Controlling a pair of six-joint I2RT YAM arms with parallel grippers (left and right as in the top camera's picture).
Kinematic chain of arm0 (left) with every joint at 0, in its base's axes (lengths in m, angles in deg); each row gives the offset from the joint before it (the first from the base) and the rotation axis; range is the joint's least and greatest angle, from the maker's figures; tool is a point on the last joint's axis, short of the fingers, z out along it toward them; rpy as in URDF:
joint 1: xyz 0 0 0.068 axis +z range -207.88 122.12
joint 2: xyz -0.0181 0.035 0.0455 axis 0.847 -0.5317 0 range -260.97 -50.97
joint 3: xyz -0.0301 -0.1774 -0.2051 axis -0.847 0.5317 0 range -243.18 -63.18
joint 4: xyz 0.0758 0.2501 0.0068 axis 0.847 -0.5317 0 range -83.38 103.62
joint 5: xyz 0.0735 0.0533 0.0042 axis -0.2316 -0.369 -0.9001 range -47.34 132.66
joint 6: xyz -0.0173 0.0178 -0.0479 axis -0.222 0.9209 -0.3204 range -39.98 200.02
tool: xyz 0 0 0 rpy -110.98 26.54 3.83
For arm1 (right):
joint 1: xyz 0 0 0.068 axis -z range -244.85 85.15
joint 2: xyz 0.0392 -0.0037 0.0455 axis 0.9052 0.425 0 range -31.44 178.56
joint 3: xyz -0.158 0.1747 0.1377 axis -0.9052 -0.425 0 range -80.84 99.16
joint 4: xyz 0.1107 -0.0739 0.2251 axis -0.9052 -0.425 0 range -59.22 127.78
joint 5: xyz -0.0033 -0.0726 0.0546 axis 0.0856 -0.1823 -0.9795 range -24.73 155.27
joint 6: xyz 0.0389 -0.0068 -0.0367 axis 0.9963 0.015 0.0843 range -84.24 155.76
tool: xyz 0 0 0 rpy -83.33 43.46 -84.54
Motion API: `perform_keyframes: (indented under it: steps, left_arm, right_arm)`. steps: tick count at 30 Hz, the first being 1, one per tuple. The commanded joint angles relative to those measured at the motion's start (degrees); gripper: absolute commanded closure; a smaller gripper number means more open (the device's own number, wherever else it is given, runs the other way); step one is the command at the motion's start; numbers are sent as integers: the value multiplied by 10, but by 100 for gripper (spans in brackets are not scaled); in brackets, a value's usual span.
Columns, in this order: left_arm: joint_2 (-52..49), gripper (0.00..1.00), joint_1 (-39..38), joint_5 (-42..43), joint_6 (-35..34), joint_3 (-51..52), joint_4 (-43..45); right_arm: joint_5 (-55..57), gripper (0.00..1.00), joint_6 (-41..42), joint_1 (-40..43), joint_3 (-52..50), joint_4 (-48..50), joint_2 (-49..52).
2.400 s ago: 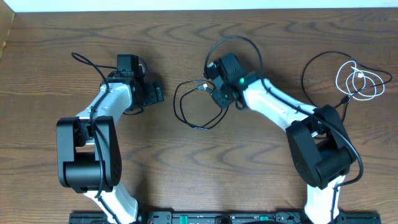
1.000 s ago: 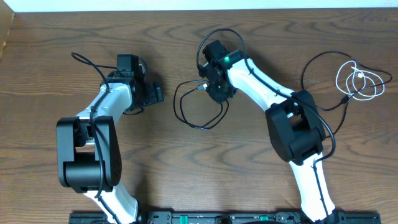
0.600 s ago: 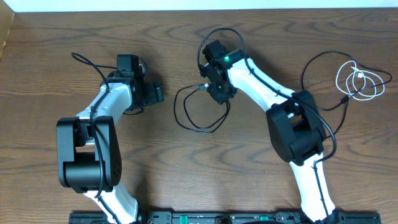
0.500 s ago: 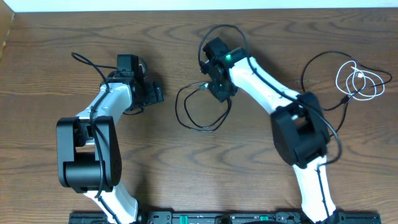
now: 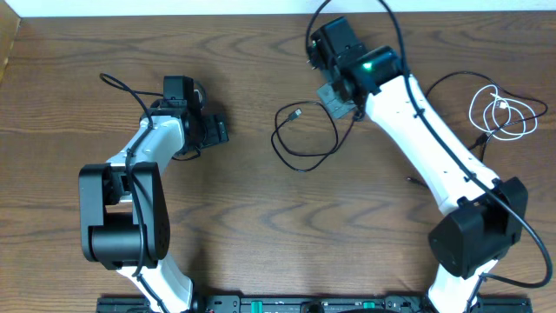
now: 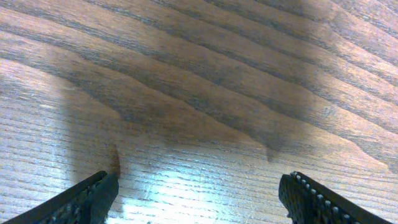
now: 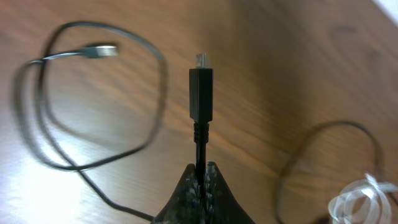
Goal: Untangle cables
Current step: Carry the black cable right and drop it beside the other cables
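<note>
Overhead cam, L to R: my left gripper [image 5: 213, 130] sits over the L half of the brown wood-grain table [image 5: 261, 235], jaws spread wide w/ nothing btw them. Left wrist cam agrees: both black ribbed fingertips [image 6: 93, 194] sit at the bottom corners of the view, well apart, only bare wood under them. Mid-table lies the thin black cable [image 5: 301, 170], looped loosely on the wood, w/ its free silver-tipped plug [image 5: 296, 113] at the top L of the loop. From the loop's R side the cord runs up to my right gripper [image 5: 334, 101], near the table's far edge, arm stretched long from the near R corner. On the right wrist cam the right gripper [image 7: 200, 171] is clamped tight on that black cable just behind its other end, a black rectangular plug [image 7: 200, 93] that stands straight out past the fingertips. The cord's loop shows blurred to the L in that view. Far R, well apart from the black loop, the thin white cable [image 5: 504, 113] lies coiled in a small bundle on the wood. A thin dark strand [image 5: 439, 87] arcs just beside it on its L; can't tell if they touch or cross. Right wrist cam catches the white coil [image 7: 354, 199] at the bottom R corner, blurred.
</note>
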Motion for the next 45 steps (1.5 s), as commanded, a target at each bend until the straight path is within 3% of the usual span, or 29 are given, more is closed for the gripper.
perform_keyframes:
  steps: [1, 8, 13, 15, 29, 33, 34, 42, 45]
  left_arm:
    - [13, 12, 0, -3, -7, 0, 0]
    - [13, 12, 0, -3, -7, 0, 0]
    - [13, 12, 0, -3, -7, 0, 0]
    - [13, 12, 0, -3, -7, 0, 0]
    - [13, 12, 0, -3, -7, 0, 0]
    - [13, 12, 0, -3, -7, 0, 0]
    - [13, 12, 0, -3, -7, 0, 0]
    - [13, 12, 0, -2, -7, 0, 0]
    - [13, 7, 0, 87, 40, 0, 11]
  right_arm:
    - [94, 99, 25, 21, 1, -8, -30]
    - [214, 99, 59, 80, 1, -23, -53]
    - [347, 99, 138, 146, 1, -33, -54]
    - [345, 99, 168, 177, 1, -34, -54]
    - [-115, 99, 172, 319, 0, -35, -53]
    - [-121, 27, 172, 325, -2, -41, -53]
    - [-120, 20, 172, 325, -2, -42, -53]
    - [-129, 1, 172, 324, -4, -48, -53]
    - [-184, 1, 172, 324, -15, -60, -53]
